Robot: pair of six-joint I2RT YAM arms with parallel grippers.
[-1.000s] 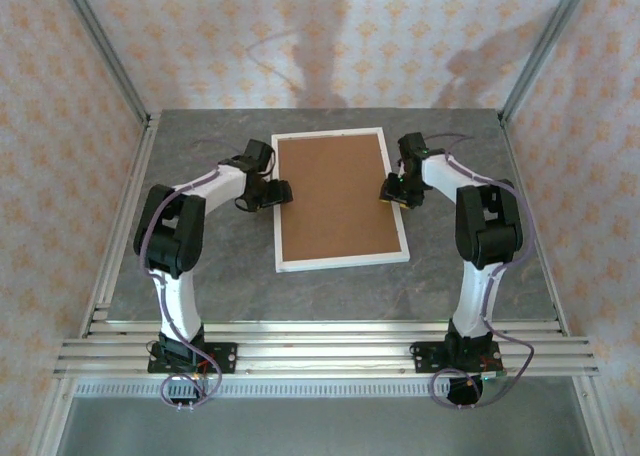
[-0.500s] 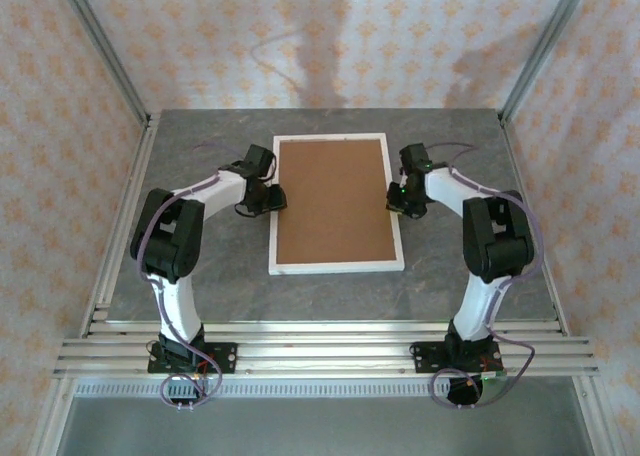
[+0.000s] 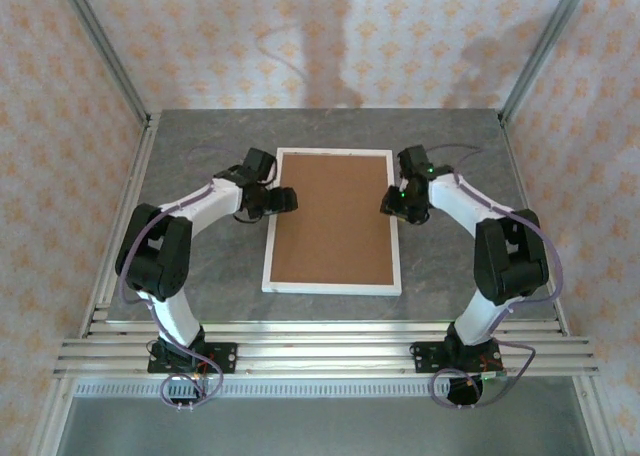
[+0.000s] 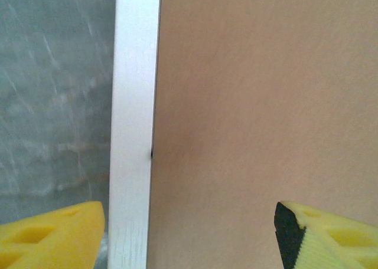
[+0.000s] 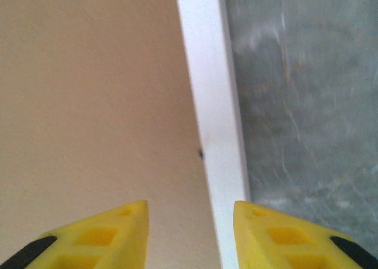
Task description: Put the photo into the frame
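The frame (image 3: 330, 288), white and narrow-bordered, lies flat mid-table with a plain brown backing board (image 3: 333, 219) filling it. The photo is hidden. My left gripper (image 3: 283, 199) is at the frame's left border and stands open. In the left wrist view the white border (image 4: 134, 133) runs between its yellow fingers (image 4: 59, 239), with the board (image 4: 260, 104) beside it. My right gripper (image 3: 390, 204) is at the right border, also open. Its jaws (image 5: 190, 207) straddle the white strip (image 5: 209, 104) and the board's edge (image 5: 88, 92) with a gap on the board side.
Grey stone-patterned tabletop (image 3: 200, 276) surrounds the frame. Aluminium rails (image 3: 320, 351) run along the near edge, and metal posts (image 3: 105, 51) stand at the back corners before patterned walls. Bare table lies left and right of the arms.
The frame with its board has slid toward the near edge and turned square to the table. Both grippers followed it along its side borders and now stand slightly closer together than half a second ago.
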